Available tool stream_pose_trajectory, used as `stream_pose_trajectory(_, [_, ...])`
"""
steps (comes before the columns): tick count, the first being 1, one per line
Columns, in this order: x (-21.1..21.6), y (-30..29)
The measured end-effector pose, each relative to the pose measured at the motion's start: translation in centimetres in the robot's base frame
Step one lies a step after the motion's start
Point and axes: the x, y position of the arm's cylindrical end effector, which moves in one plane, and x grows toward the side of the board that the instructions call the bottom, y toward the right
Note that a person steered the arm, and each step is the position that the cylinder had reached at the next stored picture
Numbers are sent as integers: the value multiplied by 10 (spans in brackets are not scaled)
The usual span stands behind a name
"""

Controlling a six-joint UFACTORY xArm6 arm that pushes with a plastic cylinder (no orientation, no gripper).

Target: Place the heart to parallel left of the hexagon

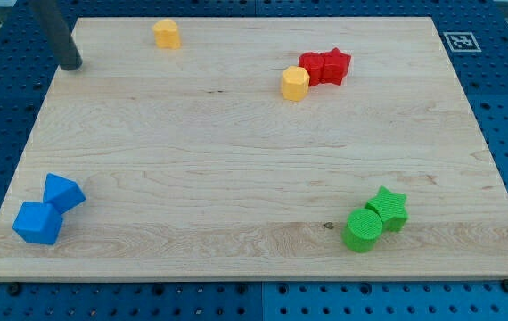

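A yellow heart-like block [167, 34] lies near the view's top, left of centre. A yellow hexagon-like block [295, 83] lies right of centre in the upper part and touches a red block [314, 67]. My tip [71, 64] rests at the board's upper left edge, well to the left of the yellow heart and a little lower in the view. It touches no block.
A red star [335, 64] sits against the red block's right side. A green cylinder [363, 228] and a green star [388, 207] touch at the lower right. A blue cube [37, 223] and a blue triangular block [62, 192] touch at the lower left. The wooden board [236, 178] lies on a blue pegboard.
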Motion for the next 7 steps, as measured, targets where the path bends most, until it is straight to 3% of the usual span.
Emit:
stream_pose_trajectory(2, [-68,9])
stream_pose_trajectory(7, [-97,68])
